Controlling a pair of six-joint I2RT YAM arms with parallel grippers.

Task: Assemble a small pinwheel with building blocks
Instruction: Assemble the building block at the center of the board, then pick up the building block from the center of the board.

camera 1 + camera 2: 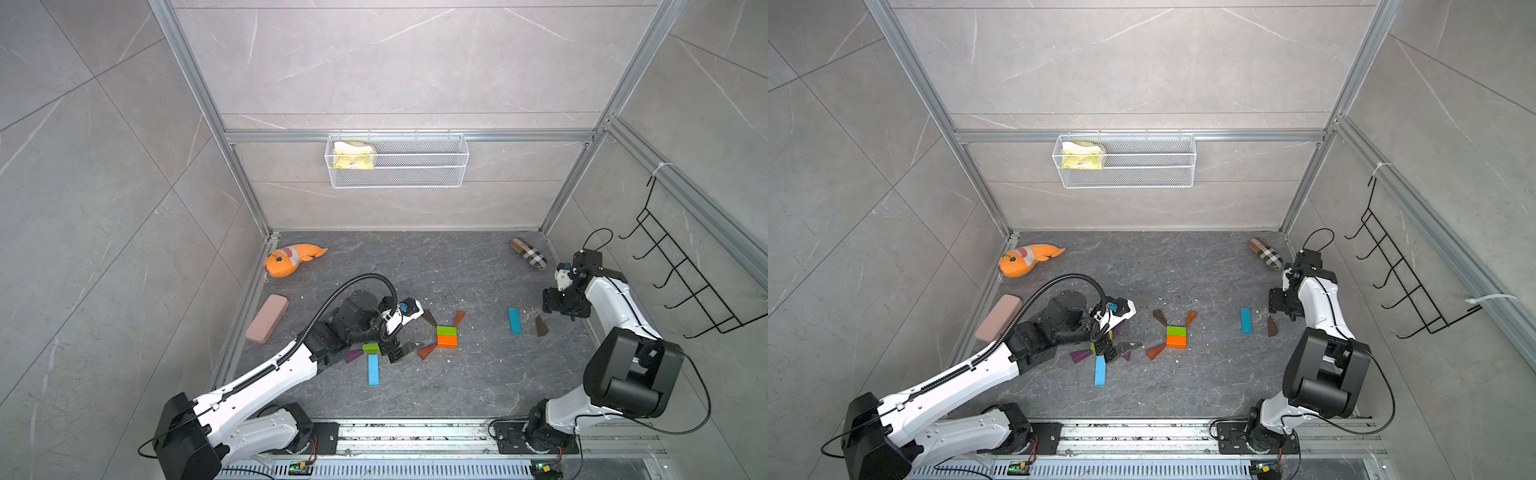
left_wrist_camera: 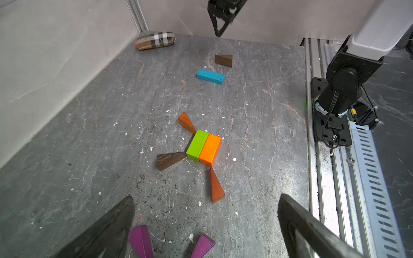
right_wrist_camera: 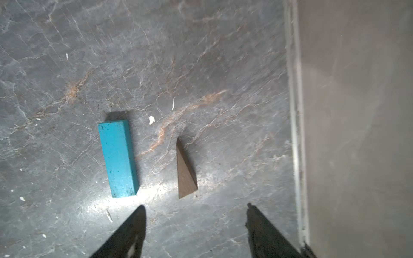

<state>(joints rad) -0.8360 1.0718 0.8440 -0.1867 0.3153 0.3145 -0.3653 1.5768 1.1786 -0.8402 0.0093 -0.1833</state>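
Note:
A green brick [image 1: 446, 331] and an orange brick [image 1: 447, 341] lie side by side mid-table. Three wedges touch their corners: dark brown [image 1: 429, 318], orange [image 1: 459, 317] and orange-brown [image 1: 427, 351]. My left gripper [image 1: 411, 336] [image 2: 206, 196] stands open and empty just left of them, above two purple wedges [image 2: 140, 239] [image 2: 202, 245]. Another green brick [image 1: 371, 348] and a light-blue bar [image 1: 373, 369] lie by that arm. At the right, my right gripper [image 1: 561, 311] [image 3: 195, 206] hangs open and empty over the table, close to a dark brown wedge [image 3: 185, 174] and a second light-blue bar [image 3: 118, 158].
An orange plush fish [image 1: 291, 259] and a pink case [image 1: 267, 318] lie along the left wall. A plaid pouch [image 1: 528, 253] sits in the back right corner. A wire basket [image 1: 397, 160] hangs on the back wall and a black hook rack [image 1: 681, 270] on the right wall.

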